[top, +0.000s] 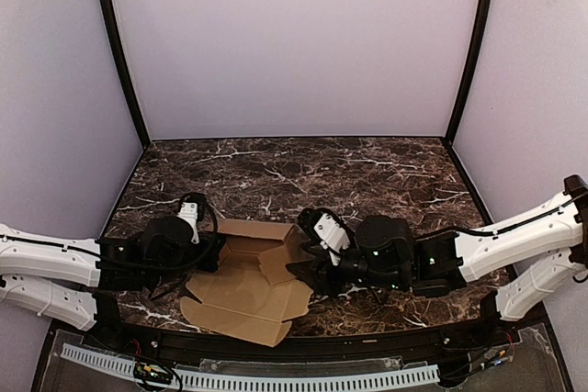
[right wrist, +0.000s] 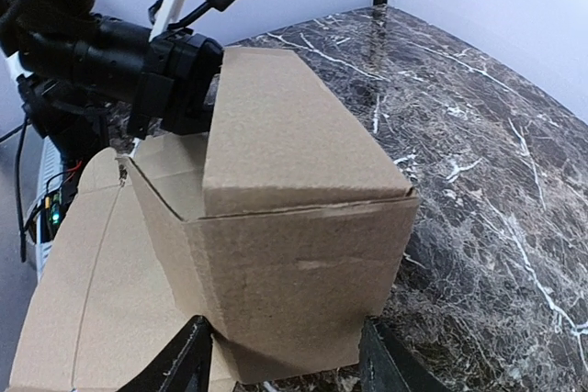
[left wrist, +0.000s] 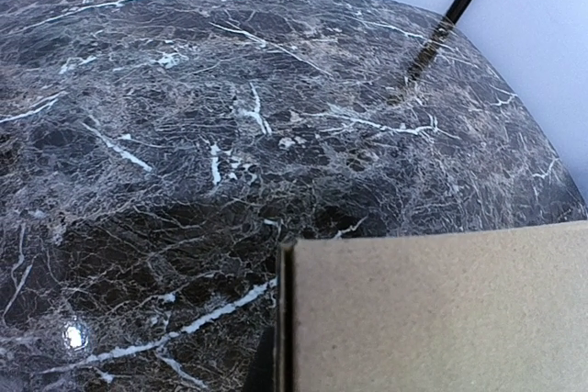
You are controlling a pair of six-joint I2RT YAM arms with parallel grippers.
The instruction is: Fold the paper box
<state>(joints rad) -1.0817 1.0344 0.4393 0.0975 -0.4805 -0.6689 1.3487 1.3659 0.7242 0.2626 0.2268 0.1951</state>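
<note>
At table's (top: 367, 172) front edge, left claw (right wrist: 204, 109) clenches paper box (top: 243, 296); right claw (right wrist: 285, 360) released around its end.

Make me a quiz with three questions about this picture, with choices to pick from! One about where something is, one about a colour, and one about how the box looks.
1. Where is the paper box?
A. Between the two grippers, near the front edge
B. Against the back wall
C. On the floor

2. What colour is the table?
A. Plain white
B. Dark marble with pale veins
C. Bright green

3. How does the box look?
A. Completely flat
B. Partly folded, with some walls standing up
C. Crumpled into a ball

Answers:
1. A: the top view shows it lying between the left gripper and the right gripper.
2. B: every view shows dark stone with pale streaks.
3. B: the right wrist view shows raised walls, while another panel lies flat.
</note>
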